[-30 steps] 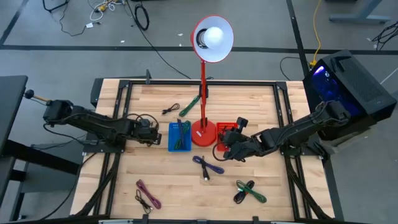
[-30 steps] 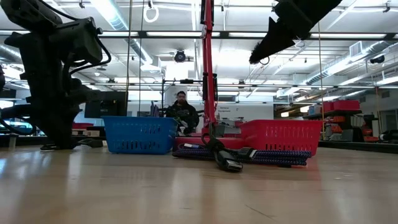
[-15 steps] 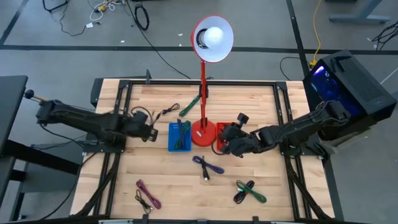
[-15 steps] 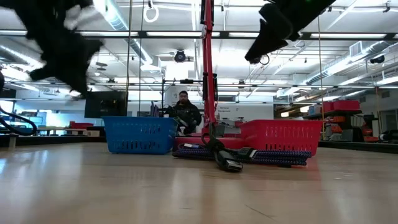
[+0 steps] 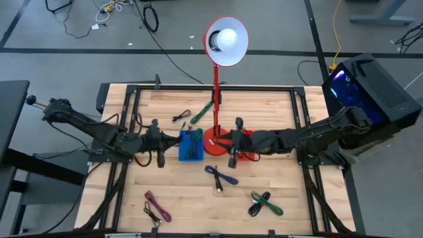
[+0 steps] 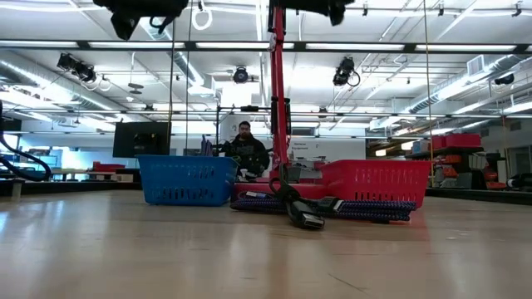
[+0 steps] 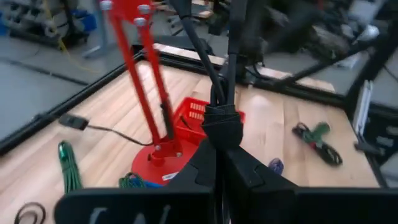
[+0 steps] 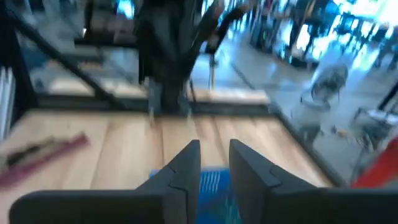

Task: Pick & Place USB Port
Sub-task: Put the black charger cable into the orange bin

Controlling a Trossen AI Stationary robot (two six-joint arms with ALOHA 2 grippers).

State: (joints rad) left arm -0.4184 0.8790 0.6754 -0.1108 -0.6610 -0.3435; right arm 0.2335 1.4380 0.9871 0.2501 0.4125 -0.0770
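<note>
Coiled USB cables lie on the wooden table: a purple one, a green-black one, a pink one, and a green one and a black one farther back. A blue basket holds green cable; a red basket stands right of the lamp. My left gripper hovers level and shut just left of the blue basket. My right gripper hovers level above the red basket, its fingers slightly apart with nothing between them.
The red lamp's base stands between the two baskets, and its pole rises between the two grippers. Black frame rails run along the table's sides. A dark computer case stands off the right edge. A person sits beyond the table.
Both grippers have risen; in the low view only their undersides still show at the top edge. My left gripper has tipped from pointing down to nearly level and rolled, staying beside the blue basket. My right gripper has moved toward the table's left, from the red basket's near right corner toward the lamp base.
</note>
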